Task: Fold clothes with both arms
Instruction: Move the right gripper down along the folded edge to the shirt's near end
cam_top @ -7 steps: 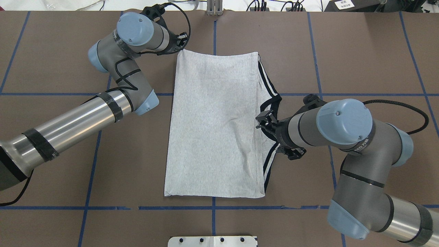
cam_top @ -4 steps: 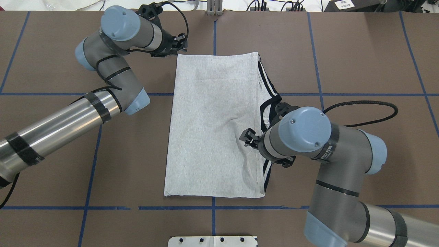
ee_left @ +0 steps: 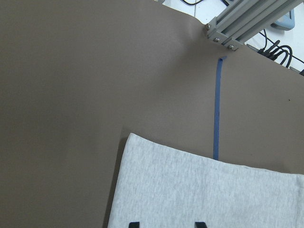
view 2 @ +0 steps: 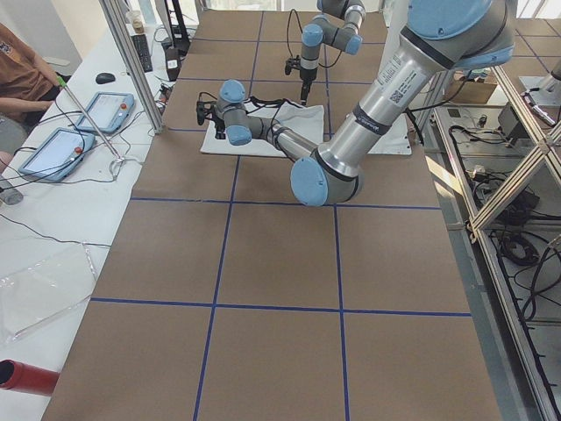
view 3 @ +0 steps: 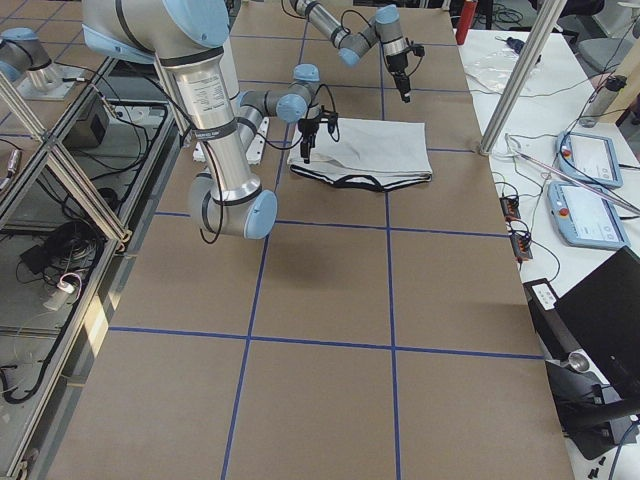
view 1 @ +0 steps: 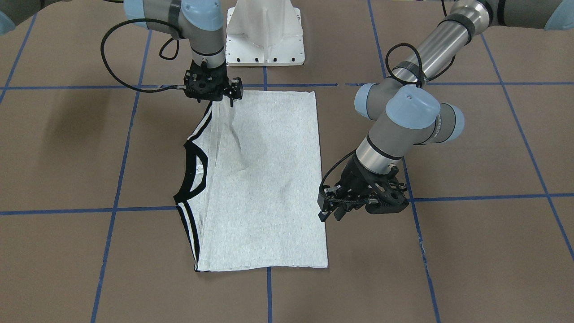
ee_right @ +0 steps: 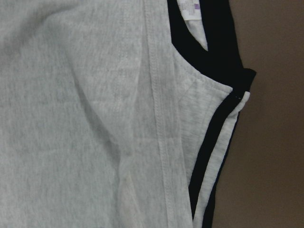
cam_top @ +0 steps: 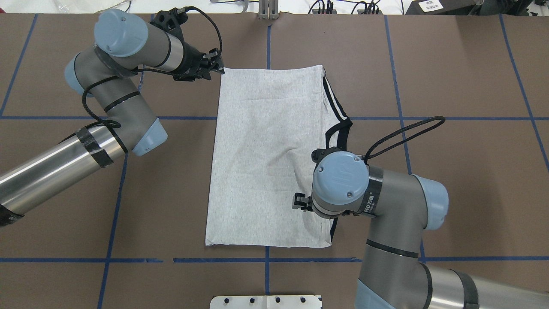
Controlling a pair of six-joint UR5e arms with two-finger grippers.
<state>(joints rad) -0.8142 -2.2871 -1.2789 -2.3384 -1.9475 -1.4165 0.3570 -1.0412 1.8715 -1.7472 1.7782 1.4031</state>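
Grey heather jersey, the T-shirt lies folded into a long rectangle mid-table, with its black collar and shoulder stripes poking out on the robot's right. Since a second ago the right gripper has swung from beside the collar to over the near right part of the panel; its jaws are wide apart. The left gripper has drawn back just off the far left corner, fingers apart, holding nothing. The table is matte brown with a blue tape grid, and the white pedestal base stands at its robot-side edge
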